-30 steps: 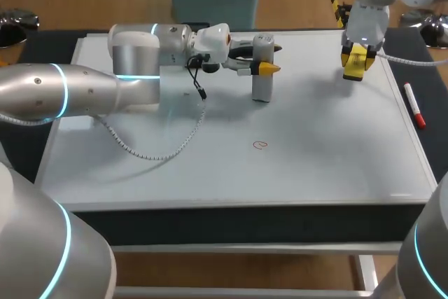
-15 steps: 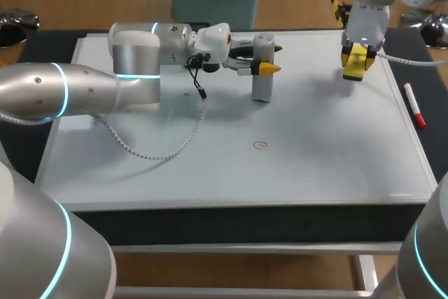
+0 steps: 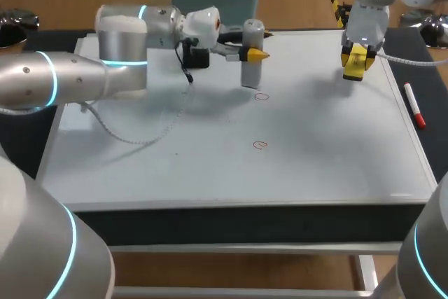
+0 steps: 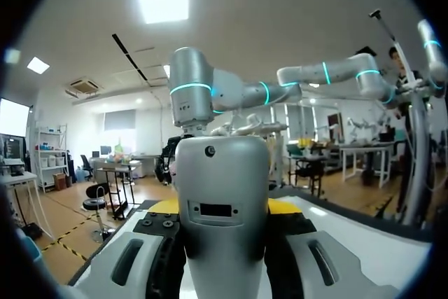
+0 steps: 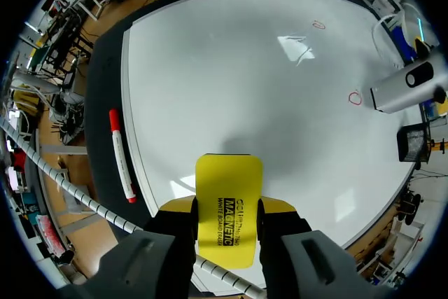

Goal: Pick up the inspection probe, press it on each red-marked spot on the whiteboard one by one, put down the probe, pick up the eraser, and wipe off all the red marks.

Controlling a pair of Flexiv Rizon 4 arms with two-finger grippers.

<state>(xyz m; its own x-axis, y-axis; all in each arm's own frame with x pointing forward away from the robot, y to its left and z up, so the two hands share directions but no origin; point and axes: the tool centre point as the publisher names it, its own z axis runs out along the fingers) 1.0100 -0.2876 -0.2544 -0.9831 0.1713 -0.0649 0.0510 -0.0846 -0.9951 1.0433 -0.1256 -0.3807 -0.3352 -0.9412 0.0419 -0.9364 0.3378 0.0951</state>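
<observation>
The grey inspection probe (image 3: 250,73) stands upright over the far middle of the whiteboard (image 3: 210,166), with my left gripper (image 3: 253,52) shut on its upper part. In the left wrist view the probe (image 4: 222,194) fills the gap between the fingers of that gripper (image 4: 222,209). One small red mark (image 3: 261,96) lies just in front of the probe's lower end, and a second red mark (image 3: 260,145) lies nearer the middle. My right gripper (image 3: 355,63) hangs over the far right of the board, shut on the yellow eraser (image 5: 227,211).
A red marker pen (image 3: 414,105) lies on the dark strip along the board's right edge. The left arm's white coiled cable (image 3: 140,138) droops over the left part of the board.
My left arm has drawn the probe back and to the left, off the spot where it stood. A red mark now shows there. The right arm has not moved.
</observation>
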